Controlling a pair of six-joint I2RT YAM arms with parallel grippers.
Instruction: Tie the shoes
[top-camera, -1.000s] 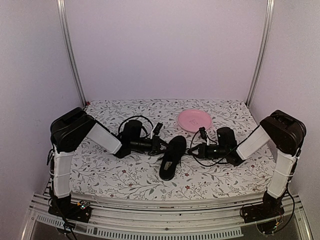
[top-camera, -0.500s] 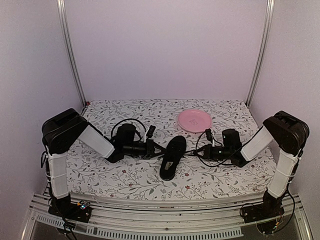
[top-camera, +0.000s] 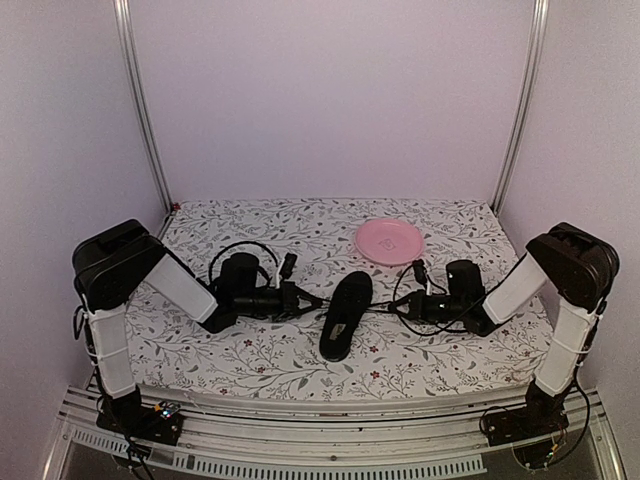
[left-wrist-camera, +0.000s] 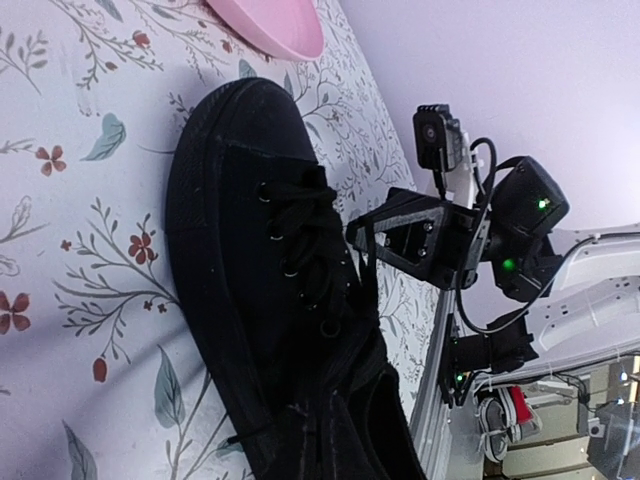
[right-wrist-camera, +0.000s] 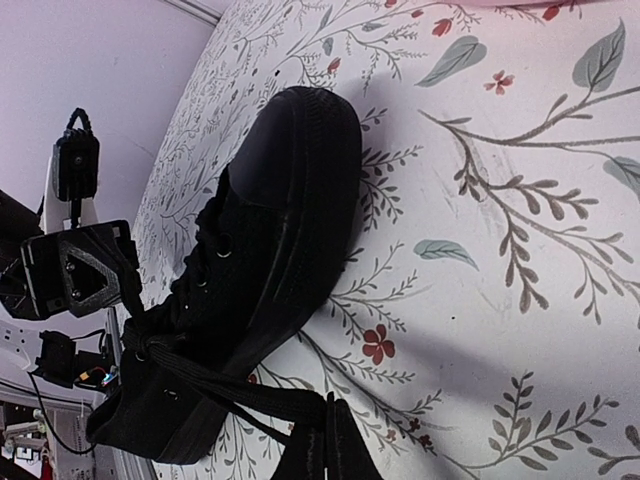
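Right gripper (right-wrist-camera: 322, 418) clamped shut on lace (right-wrist-camera: 240, 385), right of shoe (top-camera: 344, 315); left gripper (top-camera: 312, 299) likewise clamped, left of shoe.

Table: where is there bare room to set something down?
Bare: the back left corner, left of the pink plate, and the front strip nearer than the shoe. Crowded: the middle, where the left tool and right tool, gripping a lace, flank the shoe.

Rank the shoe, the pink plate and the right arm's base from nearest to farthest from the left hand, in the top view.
1. shoe, just right of the left hand
2. pink plate, farther back and right
3. right arm's base, near right corner
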